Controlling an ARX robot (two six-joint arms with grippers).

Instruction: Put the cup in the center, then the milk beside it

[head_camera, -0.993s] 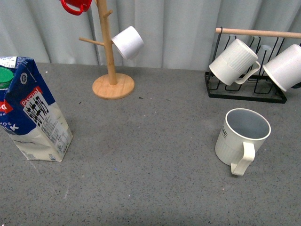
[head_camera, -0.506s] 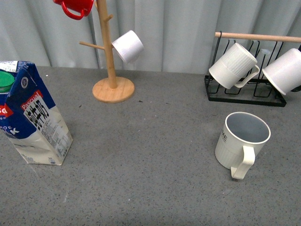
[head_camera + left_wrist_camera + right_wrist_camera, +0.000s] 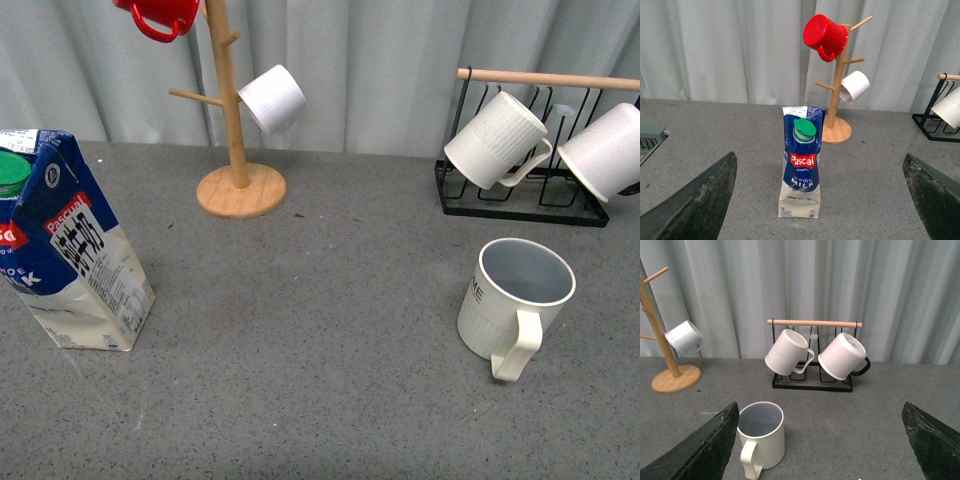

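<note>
Grey speckled tabletop holds cup and milk before pale curtains.

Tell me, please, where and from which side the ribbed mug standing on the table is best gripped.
Probably by the handle. The mug stands upright with its big loop facing the robot, so coming from the front and closing across the loop looks easiest. Alternatively, come from above and pinch the wall at the open rim, away from the handle.

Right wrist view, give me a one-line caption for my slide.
Open right gripper facing the upright cup on the table, a mug rack behind it.
</note>
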